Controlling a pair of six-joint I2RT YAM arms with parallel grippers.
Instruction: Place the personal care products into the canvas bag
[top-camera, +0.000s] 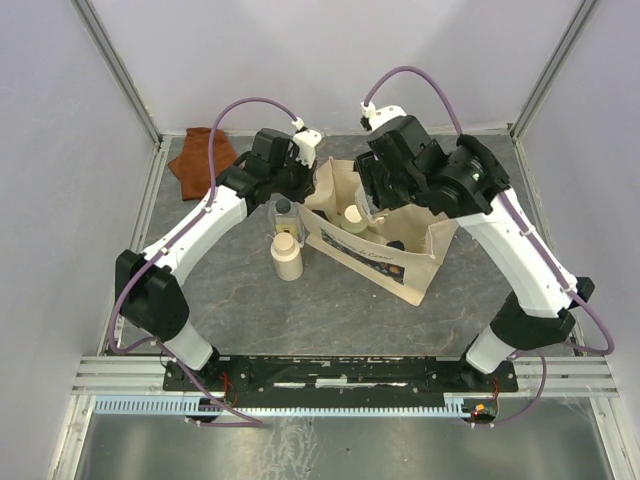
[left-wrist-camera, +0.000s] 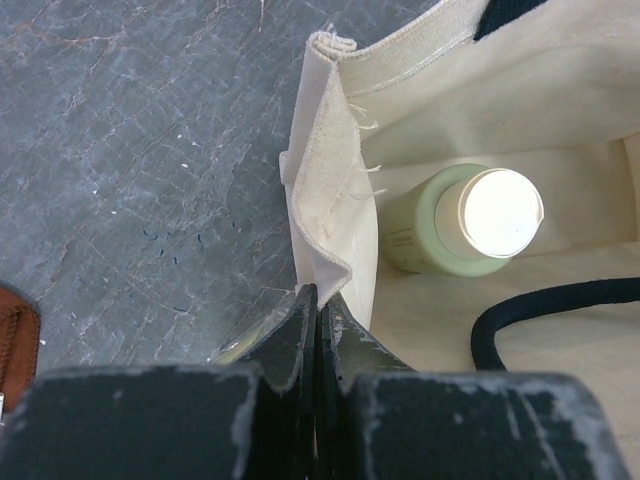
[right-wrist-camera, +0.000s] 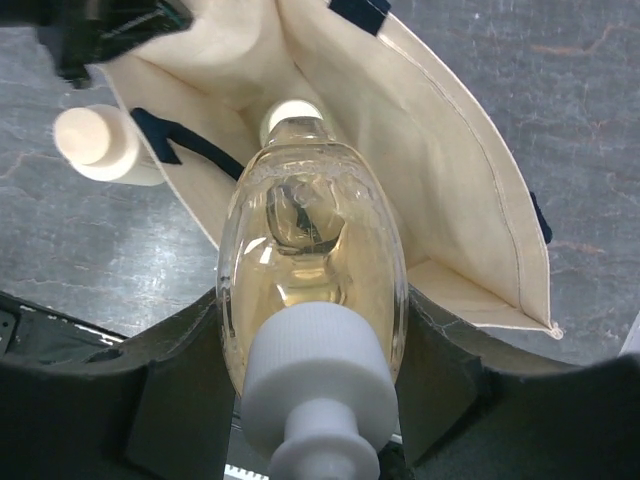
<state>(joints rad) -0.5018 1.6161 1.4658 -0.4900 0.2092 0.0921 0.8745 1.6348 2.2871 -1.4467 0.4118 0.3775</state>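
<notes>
While the right pincer (right-wrist-camera: 312, 385) clamps the amber bottle (right-wrist-camera: 310, 250) at the canvas bag (top-camera: 372, 256) mouth, one of four is in: olive-green bottle (left-wrist-camera: 445, 225), top-view centre | left pincer (left-wrist-camera: 318, 325): pinched shut on bag rim | pending: cream cylinder (top-camera: 287, 258), clear square bottle (top-camera: 285, 212), centre-left on surface (top-camera: 250, 300)

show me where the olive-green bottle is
The olive-green bottle sits inside the canvas bag, close to the bag wall that the left pincer pinches. In the top view it is right of the cream bottle standing outside.
</notes>
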